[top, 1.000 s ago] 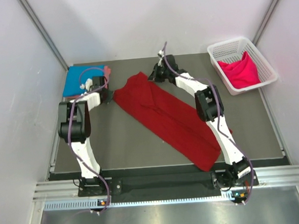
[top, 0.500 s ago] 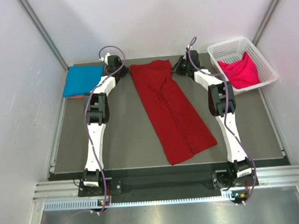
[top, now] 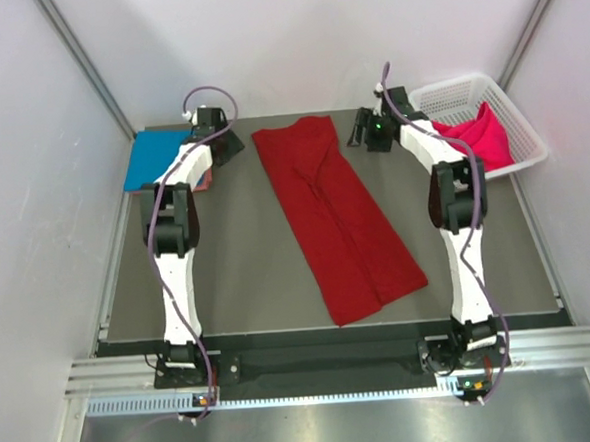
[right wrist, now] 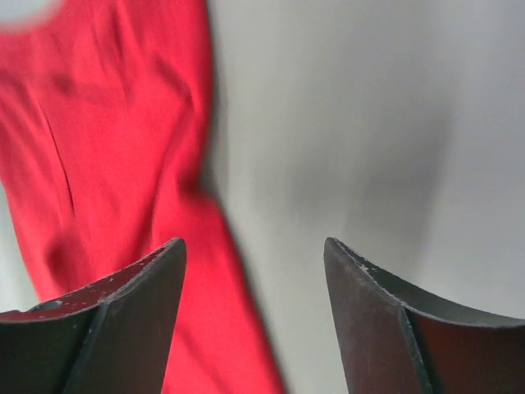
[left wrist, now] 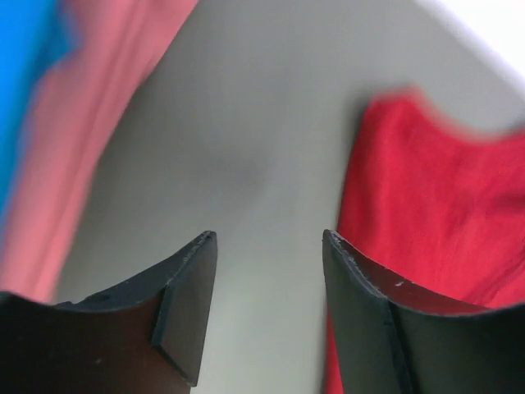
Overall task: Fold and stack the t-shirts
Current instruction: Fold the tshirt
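Observation:
The dark red t-shirt (top: 335,214) lies flat as a long folded strip down the middle of the table, its far end near the back edge. My left gripper (top: 228,148) hovers just left of that far end, open and empty; in its wrist view the left gripper (left wrist: 268,238) shows bare table between the fingers and the red cloth (left wrist: 443,189) to the right. My right gripper (top: 360,133) hangs just right of the same end, open and empty, and in its wrist view the right gripper (right wrist: 254,242) has red cloth (right wrist: 107,139) to its left. The folded bright blue t-shirt (top: 156,159) lies on the salmon pink t-shirt (left wrist: 90,123) at the far left.
A white lattice basket (top: 526,137) at the back right holds the hot pink t-shirt (top: 482,137). White walls close in the table on the left, back and right. The grey table (top: 238,275) ends at a metal rail near the arm bases.
Both grippers carried the red t-shirt's far end toward the back, straightening it from a diagonal. They then opened, let the cloth go and moved slightly outward.

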Available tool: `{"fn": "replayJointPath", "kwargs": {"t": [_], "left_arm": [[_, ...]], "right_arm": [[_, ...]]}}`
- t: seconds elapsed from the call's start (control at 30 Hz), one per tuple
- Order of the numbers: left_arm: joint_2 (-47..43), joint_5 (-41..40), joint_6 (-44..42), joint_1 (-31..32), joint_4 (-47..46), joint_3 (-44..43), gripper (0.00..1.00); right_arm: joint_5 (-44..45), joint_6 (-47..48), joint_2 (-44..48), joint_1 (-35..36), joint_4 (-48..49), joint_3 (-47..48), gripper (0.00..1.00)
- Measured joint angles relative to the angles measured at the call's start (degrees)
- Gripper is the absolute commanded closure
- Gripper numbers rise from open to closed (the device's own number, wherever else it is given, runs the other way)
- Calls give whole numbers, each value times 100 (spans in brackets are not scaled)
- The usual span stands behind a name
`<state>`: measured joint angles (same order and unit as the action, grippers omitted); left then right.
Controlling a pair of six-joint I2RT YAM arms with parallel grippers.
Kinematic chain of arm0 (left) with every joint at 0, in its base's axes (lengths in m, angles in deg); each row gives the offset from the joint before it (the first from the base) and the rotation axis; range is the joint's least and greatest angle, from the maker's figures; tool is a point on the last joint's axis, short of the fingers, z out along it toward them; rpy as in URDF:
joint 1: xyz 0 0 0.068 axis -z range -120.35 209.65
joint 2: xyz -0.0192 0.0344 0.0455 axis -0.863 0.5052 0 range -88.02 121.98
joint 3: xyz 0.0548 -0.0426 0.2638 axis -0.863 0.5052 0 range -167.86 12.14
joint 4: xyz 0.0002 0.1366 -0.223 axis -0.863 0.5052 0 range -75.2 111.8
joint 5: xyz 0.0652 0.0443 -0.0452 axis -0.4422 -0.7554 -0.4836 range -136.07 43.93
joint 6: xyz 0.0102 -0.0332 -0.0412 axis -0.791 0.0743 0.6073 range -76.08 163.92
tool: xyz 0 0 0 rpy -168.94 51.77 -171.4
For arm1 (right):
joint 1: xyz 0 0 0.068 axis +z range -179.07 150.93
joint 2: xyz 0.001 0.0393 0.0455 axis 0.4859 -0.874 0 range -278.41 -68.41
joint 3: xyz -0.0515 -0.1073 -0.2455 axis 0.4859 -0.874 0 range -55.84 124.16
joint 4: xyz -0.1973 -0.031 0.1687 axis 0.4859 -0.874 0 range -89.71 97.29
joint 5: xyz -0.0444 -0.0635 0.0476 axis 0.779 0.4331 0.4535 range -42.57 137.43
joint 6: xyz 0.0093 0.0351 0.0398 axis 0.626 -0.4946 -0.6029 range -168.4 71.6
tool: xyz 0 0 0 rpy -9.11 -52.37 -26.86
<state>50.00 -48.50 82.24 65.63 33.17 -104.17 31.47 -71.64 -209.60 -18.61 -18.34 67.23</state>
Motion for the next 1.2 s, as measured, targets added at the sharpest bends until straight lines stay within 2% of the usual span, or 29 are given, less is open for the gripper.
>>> {"fn": "replayJointPath", "kwargs": {"t": [0.07, 0.17, 0.27, 0.37, 0.5, 0.63, 0.8, 0.97, 1.2], "left_arm": [[-614, -13, -188, 0, 205, 675, 47], [-1873, 129, -411, 59, 457, 1987, 52], [-3191, 382, -461, 302, 649, 3202, 53], [-4363, 612, -369, 949, 542, 4321, 50], [-5364, 1029, 144, 2428, 245, 5643, 45], [-5499, 1117, 756, 3305, 170, 6373, 46], [-5316, 1099, 1425, 3954, 109, 6612, 48], [-4916, 1121, 1904, 4347, 83, 6631, 51], [-4778, 1097, 2479, 4658, 173, 6749, 53]], "right_arm": [[101, 168, 479, -11, -289, -472, 30], [199, 343, 1637, -26, -682, -1720, 30], [212, 407, 2892, -37, -903, -3038, 29], [199, 417, 3991, -42, -876, -4330, 28], [258, 426, 4975, -59, -999, -5753, 28], [284, 470, 5569, -260, -1084, -6706, 27], [256, 527, 6013, -861, -1097, -7405, 28], [195, 555, 6061, -1182, -1080, -7834, 29], [120, 551, 6205, -1189, -1108, -8081, 31]]}}
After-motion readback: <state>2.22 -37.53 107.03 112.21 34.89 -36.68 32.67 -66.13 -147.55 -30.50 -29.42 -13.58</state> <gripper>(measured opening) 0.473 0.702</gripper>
